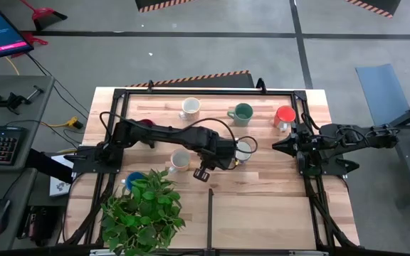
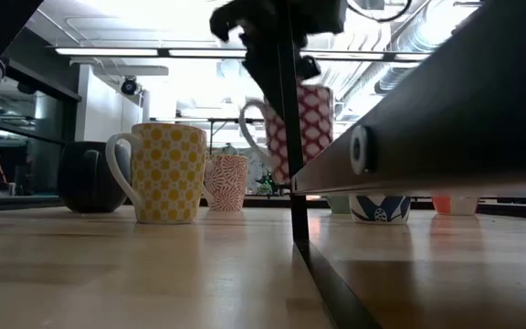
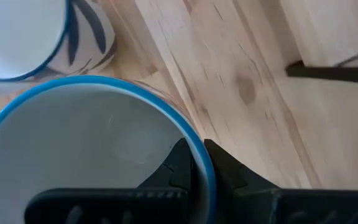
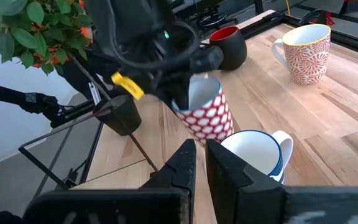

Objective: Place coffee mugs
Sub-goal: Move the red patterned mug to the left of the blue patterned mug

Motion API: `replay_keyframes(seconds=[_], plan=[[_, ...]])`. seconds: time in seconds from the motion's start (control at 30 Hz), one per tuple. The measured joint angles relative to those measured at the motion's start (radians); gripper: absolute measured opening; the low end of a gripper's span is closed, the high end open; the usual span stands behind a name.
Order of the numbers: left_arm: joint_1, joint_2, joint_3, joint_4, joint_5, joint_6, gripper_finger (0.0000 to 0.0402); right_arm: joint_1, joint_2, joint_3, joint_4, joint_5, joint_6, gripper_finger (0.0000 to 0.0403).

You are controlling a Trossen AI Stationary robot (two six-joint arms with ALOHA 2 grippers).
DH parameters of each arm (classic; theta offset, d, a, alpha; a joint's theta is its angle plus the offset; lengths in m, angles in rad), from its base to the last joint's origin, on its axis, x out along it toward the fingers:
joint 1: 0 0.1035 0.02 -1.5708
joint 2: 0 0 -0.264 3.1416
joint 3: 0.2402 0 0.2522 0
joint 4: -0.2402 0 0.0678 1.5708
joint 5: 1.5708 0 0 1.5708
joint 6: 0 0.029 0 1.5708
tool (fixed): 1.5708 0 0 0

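Observation:
My left gripper (image 3: 194, 152) reaches to the table's middle (image 1: 223, 155) and is shut on a red-and-white patterned mug (image 4: 205, 115) with a blue rim, a little above the wood (image 2: 299, 128). Beside it stands a white mug with a blue rim (image 4: 253, 152). More mugs stand on their bases: a cream one (image 1: 191, 107), a green one (image 1: 243, 112), an orange-red one (image 1: 285, 115), a dark red one (image 1: 144, 124), a yellow-patterned one (image 2: 167, 172) and a blue one (image 1: 134, 179). At the right edge my right gripper (image 4: 199, 155) waits, shut and empty. My left gripper holds the patterned mug by its blue rim (image 3: 188, 127), with one finger (image 3: 179, 165) inside the mug and the other (image 3: 229, 171) outside its wall. The fingers come from above, pointing steeply down. The mug hangs below them, clear of the table and slightly tilted.
A leafy potted plant (image 1: 144, 210) stands at the near left. A black bar (image 1: 210, 213) runs across the near half of the table, and a black frame (image 1: 119, 96) borders it. Bare wood (image 1: 262, 213) lies at the near right.

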Motion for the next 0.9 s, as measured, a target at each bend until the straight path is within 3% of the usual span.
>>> replay_keyframes(seconds=[0.27,0.9], plan=[[-0.002,0.0,-0.115,0.049,0.047,-0.004,0.0008,0.0,0.0,0.0,0.0,0.0,0.0,0.0023],[-0.01,0.001,-0.117,0.102,0.065,-0.02,0.0021,0.0,0.0,0.0,0.0,0.001,0.002,0.0023]])
